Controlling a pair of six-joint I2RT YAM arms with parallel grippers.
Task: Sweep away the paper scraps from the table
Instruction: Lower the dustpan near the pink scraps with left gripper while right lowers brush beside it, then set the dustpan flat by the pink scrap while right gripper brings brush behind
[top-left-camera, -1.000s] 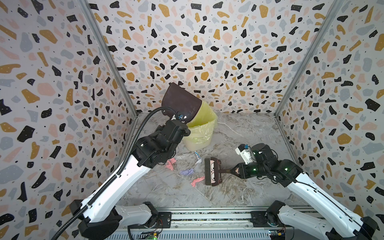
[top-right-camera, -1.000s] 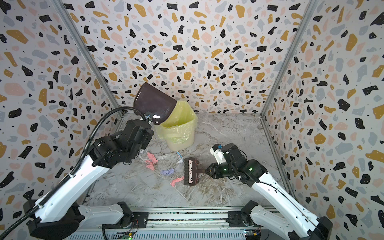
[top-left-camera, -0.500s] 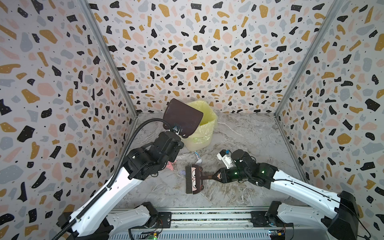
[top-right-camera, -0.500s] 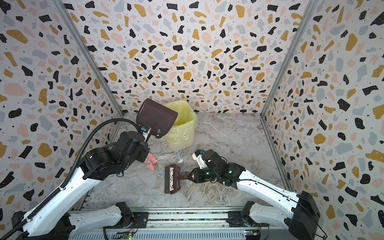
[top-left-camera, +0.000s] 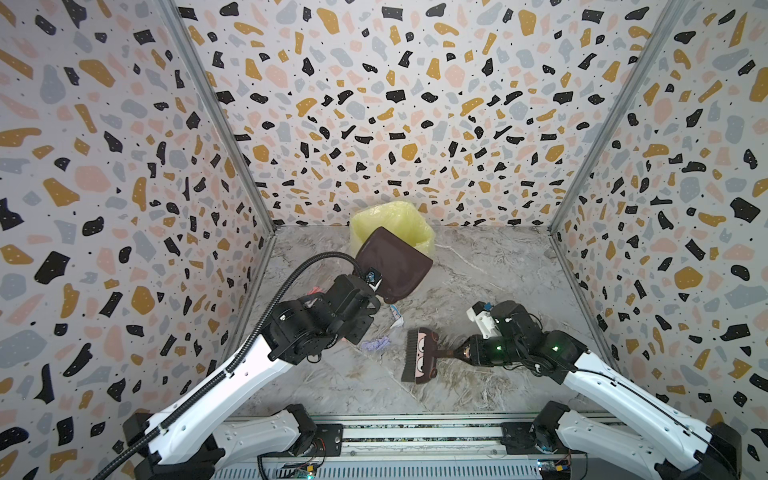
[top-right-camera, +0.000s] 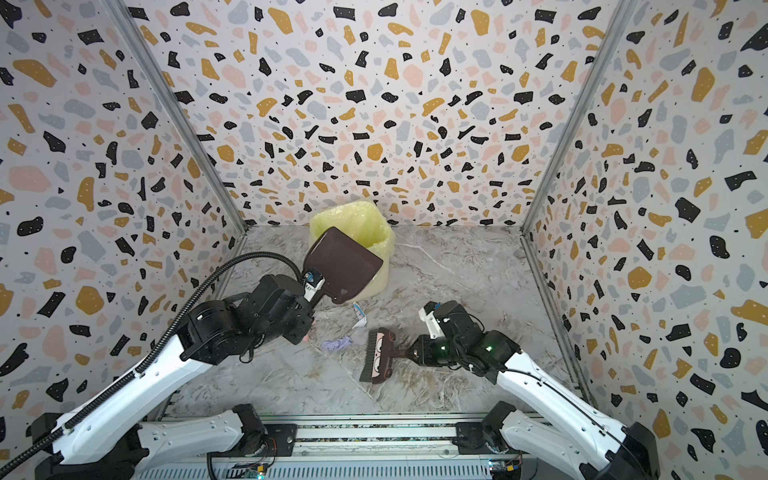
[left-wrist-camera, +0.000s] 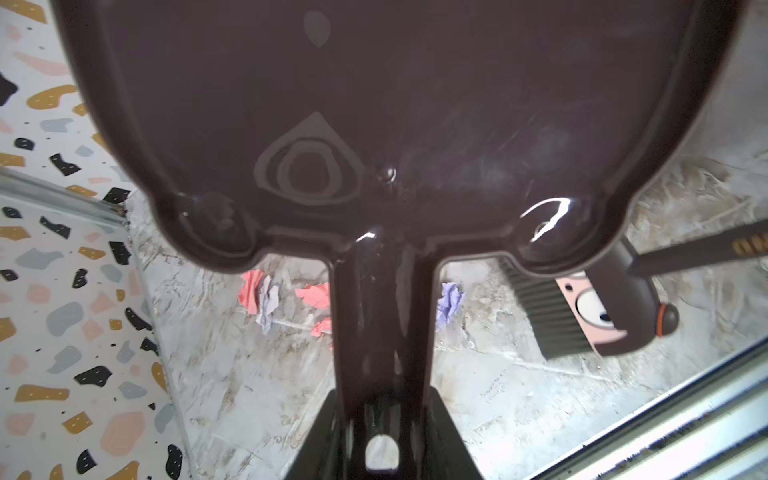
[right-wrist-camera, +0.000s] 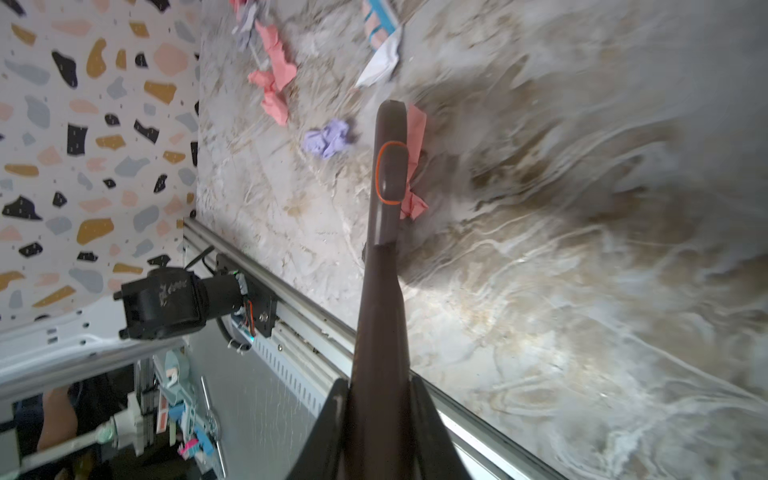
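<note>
Both top views show my left gripper (top-left-camera: 371, 283) shut on the handle of a dark brown dustpan (top-left-camera: 392, 266) (top-right-camera: 343, 266), held tilted above the table (top-left-camera: 498, 266) in front of the yellow-lined bin (top-left-camera: 399, 216). My right gripper (top-left-camera: 463, 353) is shut on the handle of a brush (top-left-camera: 419, 355) (top-right-camera: 378, 361) whose head rests low on the table. Paper scraps lie left of the brush: a lilac one (top-left-camera: 376, 344) (right-wrist-camera: 328, 137), a white and blue one (top-left-camera: 397, 318), and pink ones (left-wrist-camera: 251, 286) (right-wrist-camera: 274, 83) mostly hidden under my left arm. Another pink scrap (right-wrist-camera: 415, 137) sits right against the brush head.
Terrazzo walls close in the left, back and right sides. A metal rail (top-left-camera: 415, 432) with the arm bases runs along the front edge. The bin (top-right-camera: 361, 220) stands at the back, left of centre.
The dustpan came down from over the bin toward the table. The brush swept left half a second ago and has moved back to the right.
</note>
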